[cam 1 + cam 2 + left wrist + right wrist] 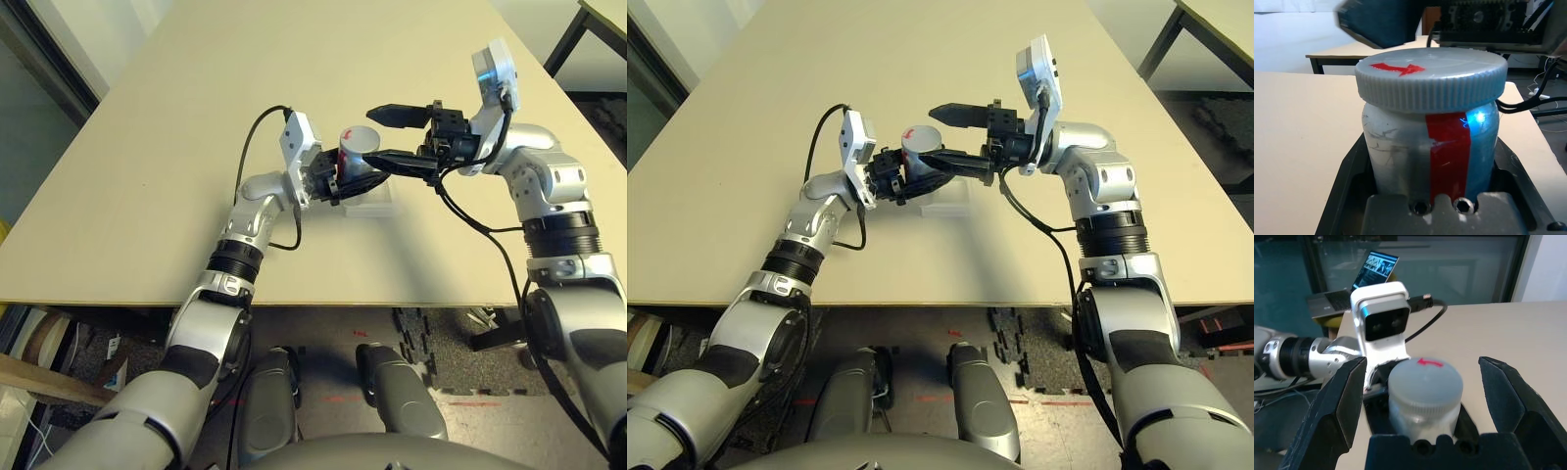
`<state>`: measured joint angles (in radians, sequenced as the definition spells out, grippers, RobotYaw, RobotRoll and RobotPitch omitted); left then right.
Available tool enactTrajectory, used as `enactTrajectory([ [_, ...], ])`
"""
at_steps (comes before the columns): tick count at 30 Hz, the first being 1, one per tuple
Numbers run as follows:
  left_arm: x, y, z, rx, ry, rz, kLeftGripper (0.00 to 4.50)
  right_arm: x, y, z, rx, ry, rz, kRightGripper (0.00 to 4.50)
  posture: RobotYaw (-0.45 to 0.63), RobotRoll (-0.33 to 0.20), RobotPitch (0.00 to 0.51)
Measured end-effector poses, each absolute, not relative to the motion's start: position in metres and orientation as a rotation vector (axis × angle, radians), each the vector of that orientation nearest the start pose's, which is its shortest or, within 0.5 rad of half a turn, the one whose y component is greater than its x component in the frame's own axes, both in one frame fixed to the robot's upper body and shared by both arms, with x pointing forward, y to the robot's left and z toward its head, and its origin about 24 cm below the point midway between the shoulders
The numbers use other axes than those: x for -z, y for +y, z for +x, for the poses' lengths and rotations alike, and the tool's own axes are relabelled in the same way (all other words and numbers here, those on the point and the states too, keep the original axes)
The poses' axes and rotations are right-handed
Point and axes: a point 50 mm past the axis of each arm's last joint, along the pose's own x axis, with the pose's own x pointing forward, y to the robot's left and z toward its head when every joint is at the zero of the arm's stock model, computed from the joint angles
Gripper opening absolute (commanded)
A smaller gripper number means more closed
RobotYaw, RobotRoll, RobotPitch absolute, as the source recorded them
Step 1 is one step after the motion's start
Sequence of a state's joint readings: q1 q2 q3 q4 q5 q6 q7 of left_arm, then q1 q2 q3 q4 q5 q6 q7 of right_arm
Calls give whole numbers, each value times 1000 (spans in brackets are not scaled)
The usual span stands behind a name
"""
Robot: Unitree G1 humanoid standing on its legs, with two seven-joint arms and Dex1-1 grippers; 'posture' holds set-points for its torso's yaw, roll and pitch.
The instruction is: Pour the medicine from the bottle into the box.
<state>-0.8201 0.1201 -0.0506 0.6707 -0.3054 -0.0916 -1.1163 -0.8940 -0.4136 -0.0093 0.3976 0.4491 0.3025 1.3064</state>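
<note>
The silver-grey bottle (355, 147) with its red stripe stands upright in my left gripper (343, 174), which is shut on the body, and the ribbed grey cap (1432, 78) with a red arrow is on. My right gripper (373, 135) reaches in from the right and is open. Its two black fingers (1339, 401) stand on either side of the cap, apart from it. Just below the bottle, the clear plastic box (372, 204) lies flat on the table. The medicine is hidden inside the capped bottle.
The beige table (147, 196) stretches wide to the left and beyond the grippers, and its front edge runs close under my forearms. A black cable (257, 137) loops off the left wrist camera. Another table's leg (573, 34) stands at the far right.
</note>
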Motion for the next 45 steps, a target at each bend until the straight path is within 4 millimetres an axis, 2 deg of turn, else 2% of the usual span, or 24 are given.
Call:
enactTrajectory([
  [14,-148,71,352,1291,-242,1,2720,-217,-119,351,-1402,-208,-96,4500,-272,0,131],
  [21,-148,71,352,1291,-242,1,2720,-215,-116,353,-1383,-203,-117,4500,-270,0,132],
  [38,-148,71,352,1281,-241,-3,2720,-213,-119,359,-1345,-193,-136,4500,-272,0,131],
  [45,-149,69,353,1279,-242,-5,2720,-216,-130,358,-1335,-189,-154,4500,-274,0,129],
])
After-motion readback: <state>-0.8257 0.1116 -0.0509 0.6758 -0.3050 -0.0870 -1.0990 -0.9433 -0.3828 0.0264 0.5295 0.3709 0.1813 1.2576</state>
